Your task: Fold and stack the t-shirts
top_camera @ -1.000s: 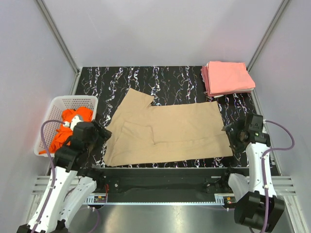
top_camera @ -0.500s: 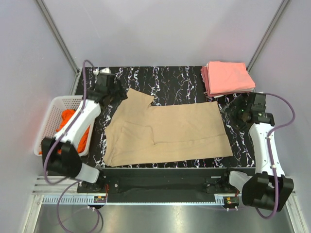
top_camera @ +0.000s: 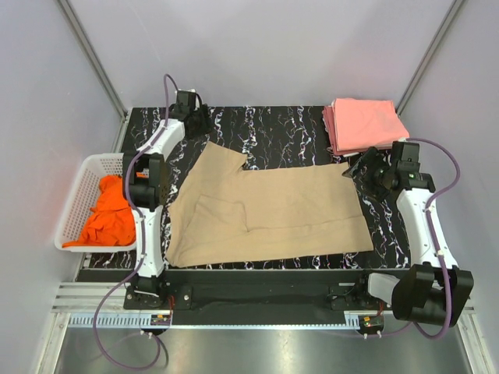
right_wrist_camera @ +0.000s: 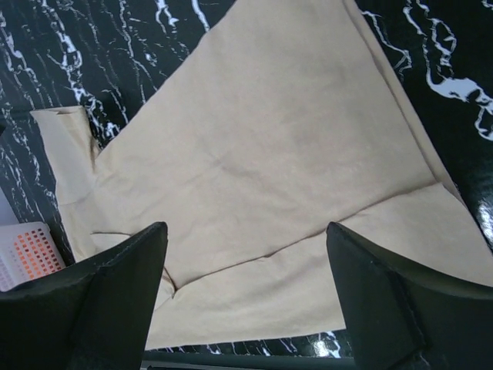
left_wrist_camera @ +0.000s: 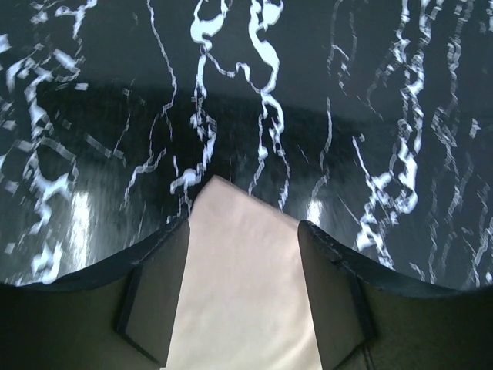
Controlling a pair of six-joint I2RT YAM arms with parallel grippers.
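Note:
The tan t-shirt [top_camera: 273, 206] lies spread on the black marbled table, its near-left part folded over. My left gripper [top_camera: 199, 125] is far back left, at the shirt's far-left sleeve tip. In the left wrist view it [left_wrist_camera: 243, 231] is open with the tan cloth [left_wrist_camera: 243, 301] lying between the fingers. My right gripper [top_camera: 360, 167] is open over the shirt's far-right corner; the right wrist view shows it [right_wrist_camera: 245, 231] wide open above the tan shirt [right_wrist_camera: 262, 131]. Folded salmon-pink shirts [top_camera: 366, 125] are stacked at the back right. An orange shirt [top_camera: 113, 214] lies in the basket.
A white lattice basket [top_camera: 76, 187] stands off the table's left edge and also shows in the right wrist view [right_wrist_camera: 27, 254]. Grey walls and metal frame posts close in the back and sides. Bare black table [top_camera: 281, 128] lies behind the tan shirt.
My left arm has swung from beside the basket out to the far-left back, to the tan shirt's sleeve tip. My right gripper has moved away from me to the shirt's far-right corner.

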